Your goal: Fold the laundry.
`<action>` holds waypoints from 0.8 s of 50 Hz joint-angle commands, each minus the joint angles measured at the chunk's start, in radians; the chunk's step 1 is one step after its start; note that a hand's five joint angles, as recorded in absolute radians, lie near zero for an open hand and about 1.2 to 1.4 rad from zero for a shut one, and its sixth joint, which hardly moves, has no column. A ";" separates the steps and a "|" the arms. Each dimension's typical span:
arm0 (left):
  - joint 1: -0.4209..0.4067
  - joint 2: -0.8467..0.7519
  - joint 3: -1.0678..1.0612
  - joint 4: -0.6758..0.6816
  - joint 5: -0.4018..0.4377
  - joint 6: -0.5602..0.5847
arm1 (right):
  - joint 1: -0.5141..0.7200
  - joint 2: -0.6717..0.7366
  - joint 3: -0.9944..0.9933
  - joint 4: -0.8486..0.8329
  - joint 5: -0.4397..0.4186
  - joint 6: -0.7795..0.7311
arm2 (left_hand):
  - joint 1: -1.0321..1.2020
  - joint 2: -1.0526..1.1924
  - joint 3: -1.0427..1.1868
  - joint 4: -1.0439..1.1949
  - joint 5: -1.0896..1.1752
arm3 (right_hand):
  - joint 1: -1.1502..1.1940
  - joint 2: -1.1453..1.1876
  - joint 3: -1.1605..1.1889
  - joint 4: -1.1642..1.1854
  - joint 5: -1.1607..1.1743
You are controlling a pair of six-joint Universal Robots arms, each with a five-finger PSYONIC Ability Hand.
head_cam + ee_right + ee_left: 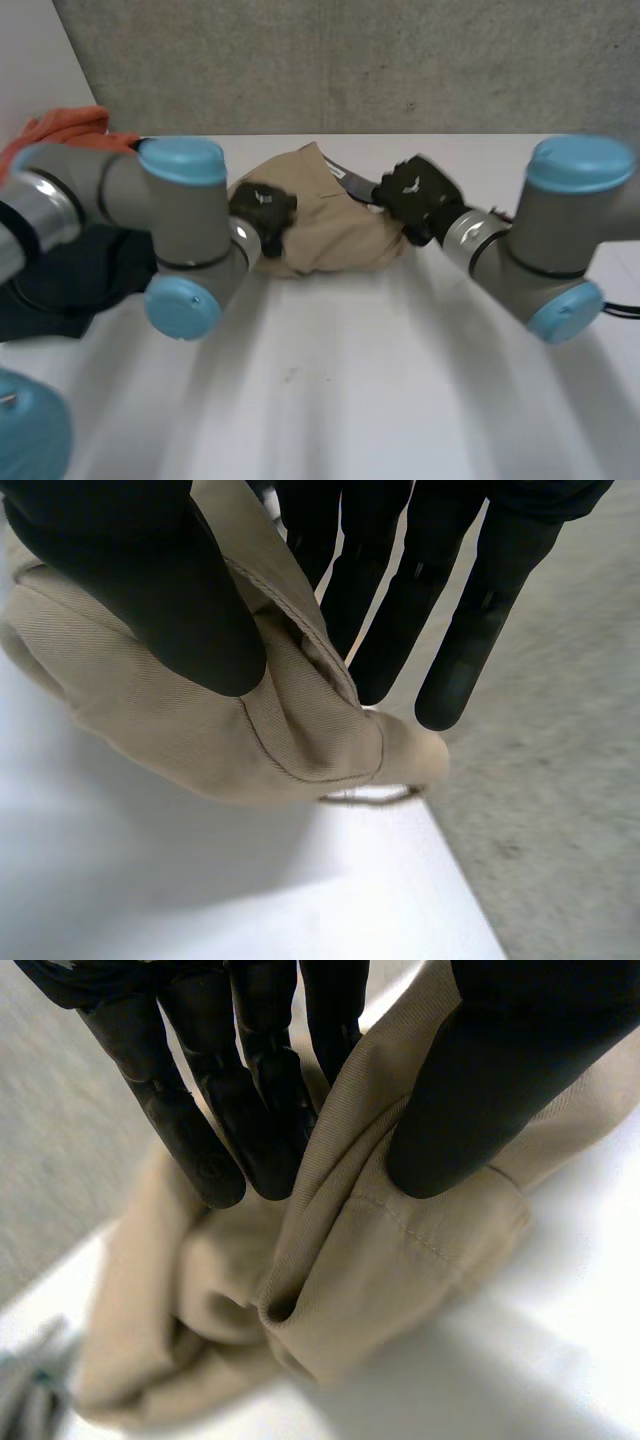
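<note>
Beige twill garment [335,228], bunched and seam-stitched, near the far edge of the white table [350,380] — left hand [265,212] pinching one end between thumb and fingers, right hand [415,192] pinching the opposite hem likewise.

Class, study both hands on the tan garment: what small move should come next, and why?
The left hand and right hand each pinch an end of the tan garment, bunched above the table; so probably draw them apart to spread it before folding.
</note>
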 commanded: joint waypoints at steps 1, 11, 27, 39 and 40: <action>0.022 0.239 -0.043 0.001 0.071 -0.021 | -0.026 -0.163 0.018 0.117 0.001 0.130 | 0.241 0.204 0.210 0.202 0.244 | 0.290 0.220 0.214 0.207 0.217; 0.117 0.201 0.067 -0.014 0.184 0.051 | 0.072 -0.217 0.059 0.334 -0.007 0.240 | 0.241 0.204 0.210 0.202 0.244 | 0.290 0.220 0.214 0.207 0.217; 0.140 0.031 0.149 -0.093 0.115 0.103 | 0.221 -0.010 -0.016 0.136 0.309 0.533 | -0.869 -0.906 -0.899 -0.907 -0.866 | 0.290 0.220 0.214 0.207 0.217; 0.222 0.452 -0.398 -0.019 -0.021 0.057 | 0.255 -0.063 -0.048 0.133 0.300 0.533 | -0.775 -0.812 -0.805 -0.814 -0.772 | 0.290 0.220 0.214 0.207 0.217; 0.229 0.470 -0.440 -0.007 -0.015 0.051 | 0.255 -0.067 -0.048 0.133 0.302 0.535 | -0.763 -0.800 -0.794 -0.802 -0.760 | 0.290 0.220 0.214 0.207 0.217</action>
